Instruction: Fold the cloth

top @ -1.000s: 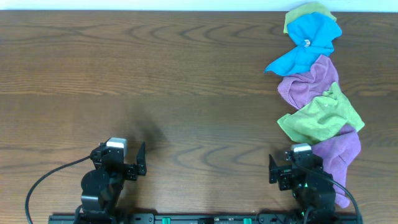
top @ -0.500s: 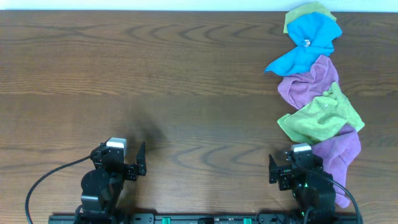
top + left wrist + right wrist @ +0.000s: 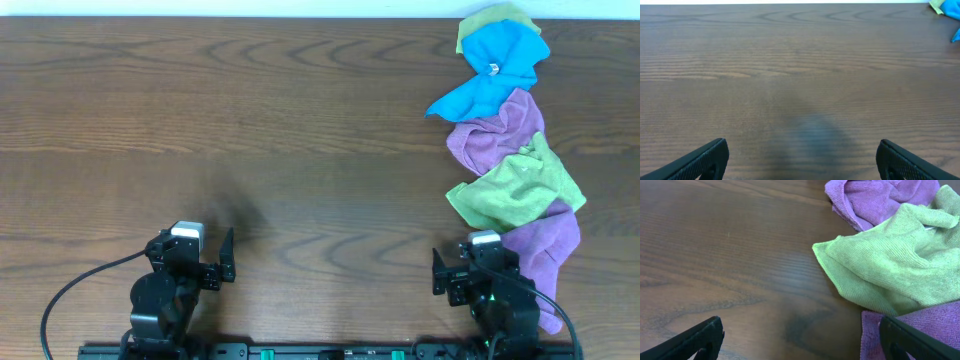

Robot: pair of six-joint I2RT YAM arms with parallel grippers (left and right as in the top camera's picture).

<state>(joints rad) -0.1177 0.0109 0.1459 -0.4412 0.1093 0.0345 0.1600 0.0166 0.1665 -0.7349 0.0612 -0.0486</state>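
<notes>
The cloth (image 3: pixel 548 245) is the more vivid purple one, crumpled at the near right of the table, partly under a lime-green cloth (image 3: pixel 515 185). Its corner shows at the lower right of the right wrist view (image 3: pixel 912 330). No white tag shows on it. My right gripper (image 3: pixel 475 268) is open and empty just left of the cloth; in its wrist view (image 3: pixel 800 342) the right finger hangs over the cloth's edge. My left gripper (image 3: pixel 192 255) is open and empty over bare wood at the near left, as its wrist view (image 3: pixel 802 160) shows.
A duller mauve cloth (image 3: pixel 495 130) lies beyond the green one and shows in the right wrist view (image 3: pixel 875 200). A blue cloth (image 3: pixel 495 65) and another green cloth (image 3: pixel 490 20) lie at the far right. The table (image 3: pixel 250 120) is dark wood.
</notes>
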